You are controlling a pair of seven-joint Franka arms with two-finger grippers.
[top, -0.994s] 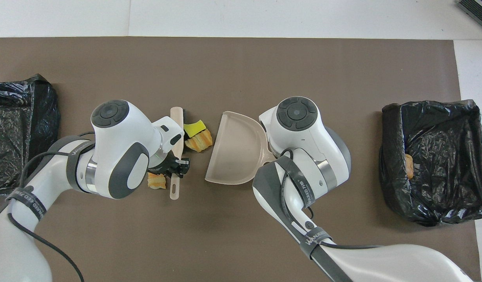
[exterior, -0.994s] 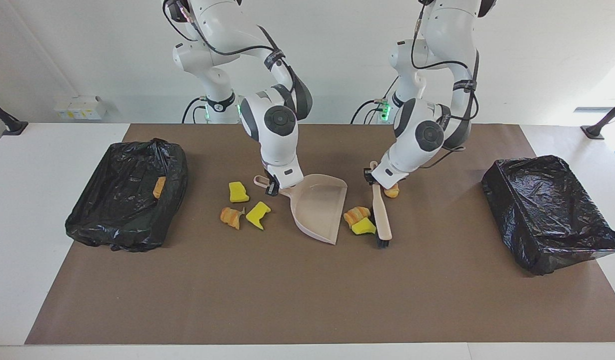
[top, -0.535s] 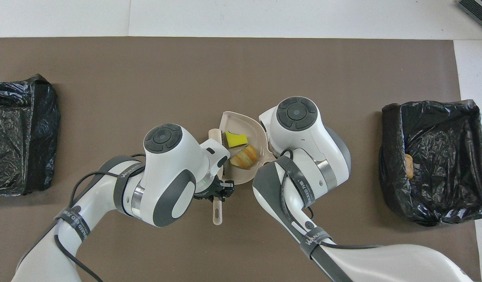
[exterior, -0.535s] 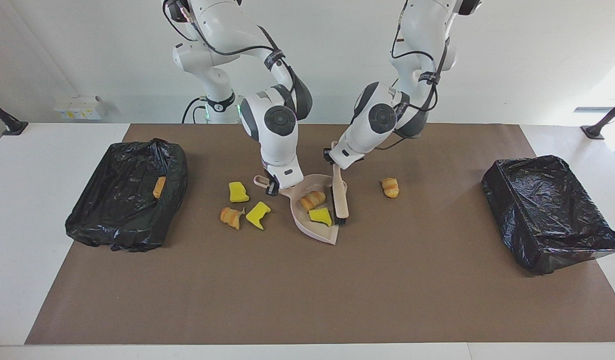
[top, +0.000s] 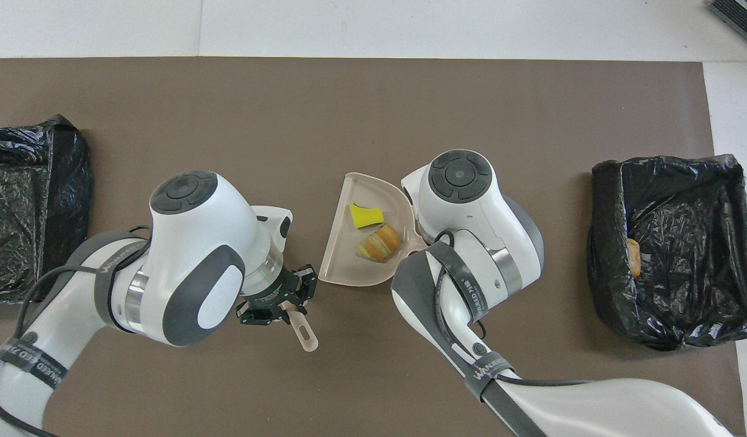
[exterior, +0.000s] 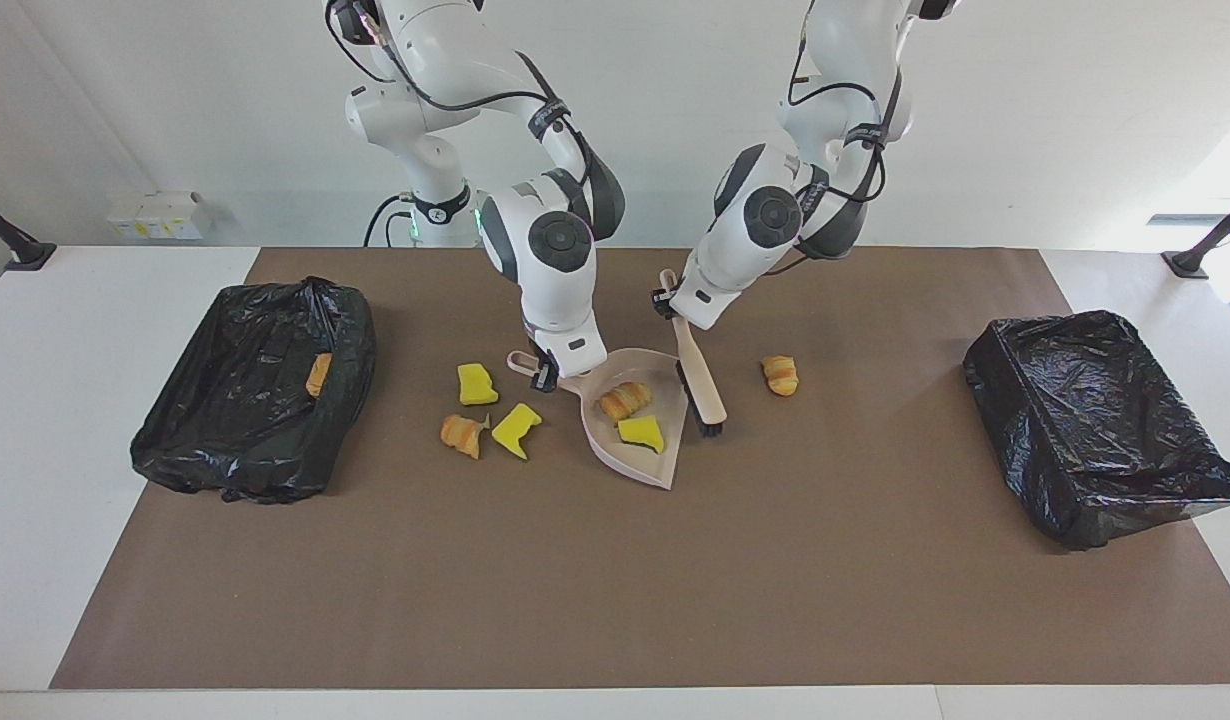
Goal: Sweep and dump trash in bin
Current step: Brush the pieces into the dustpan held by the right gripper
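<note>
White wall, then table point(exterior: 35, 420) under brown mat point(exterior: 615, 580). Right gripper point(exterior: 543, 376) clamps dustpan point(exterior: 665, 455) handle; croissant piece point(exterior: 625, 400) and yellow foam point(exterior: 641, 433) inside. Left gripper point(exterior: 665, 303) grips brush point(exterior: 703, 385). Trash point(exterior: 778, 374) beside; black-lined bins point(exterior: 1095, 425) at ends.

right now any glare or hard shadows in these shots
Facing view: soft, even light, faint shadows under the dustpan and brush; sheen on both black bags. Overhead view: same sheen on the bags, soft shadow under the left hand.
</note>
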